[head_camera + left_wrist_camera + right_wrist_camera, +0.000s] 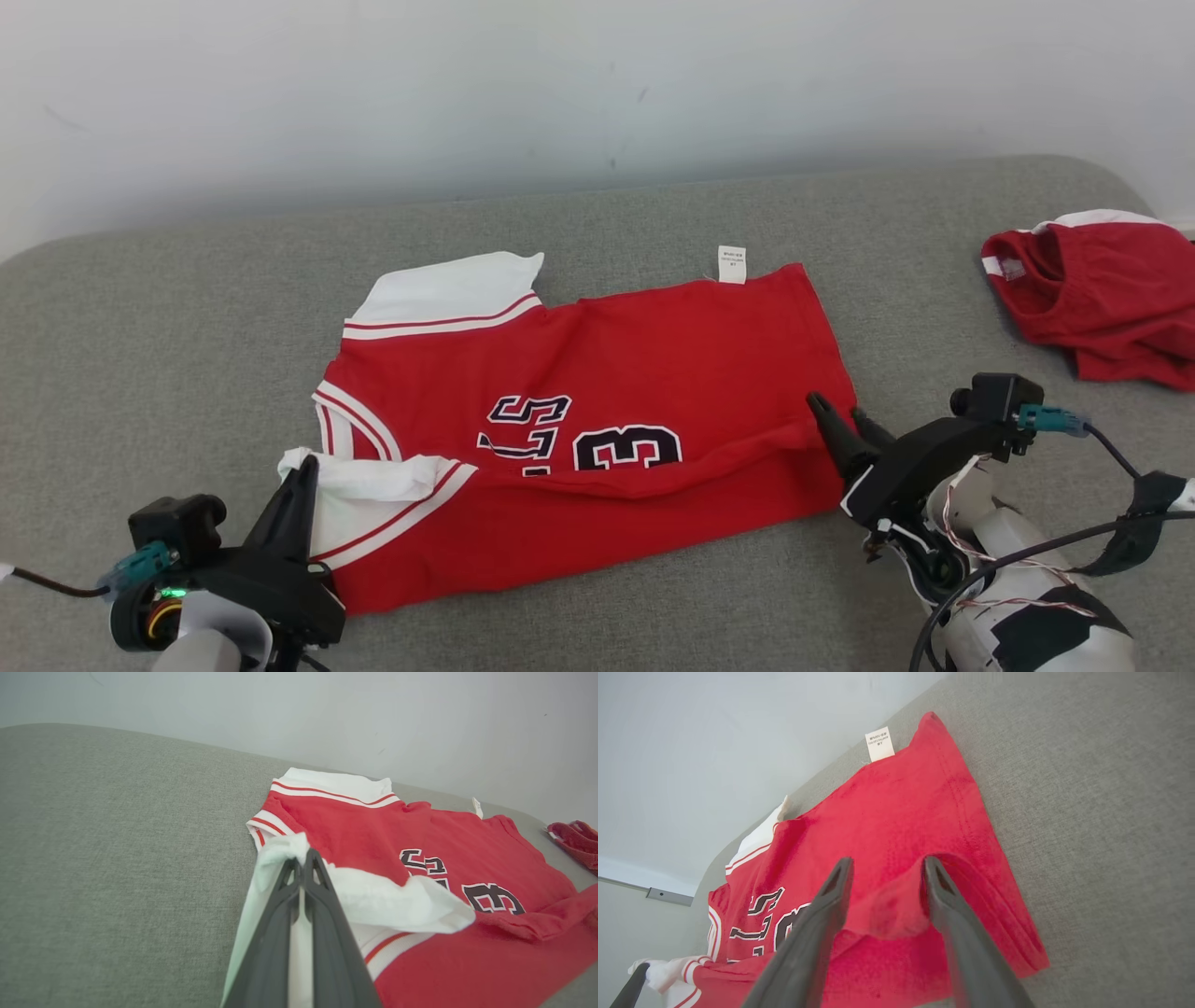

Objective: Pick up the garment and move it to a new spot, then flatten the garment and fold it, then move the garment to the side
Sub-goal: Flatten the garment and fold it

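Note:
The garment (597,392) is a red jersey with white, red-striped sleeves and dark numbers, lying spread on the grey cushion (140,355) with its front edge folded back over itself. My left gripper (301,467) is at the garment's near left corner, shut on the white sleeve (397,900), which bunches around the fingertips (314,858). At the garment's right hem my right gripper (836,411) stands open. In the right wrist view its gripper (887,863) has both fingers apart, with a loose ridge of red cloth (892,905) lying between them, unpinched.
A second red and white garment (1111,299) lies crumpled at the far right of the cushion. A pale wall (560,84) rises behind the cushion's back edge. Bare grey cushion stretches to the left of the jersey and in front of it.

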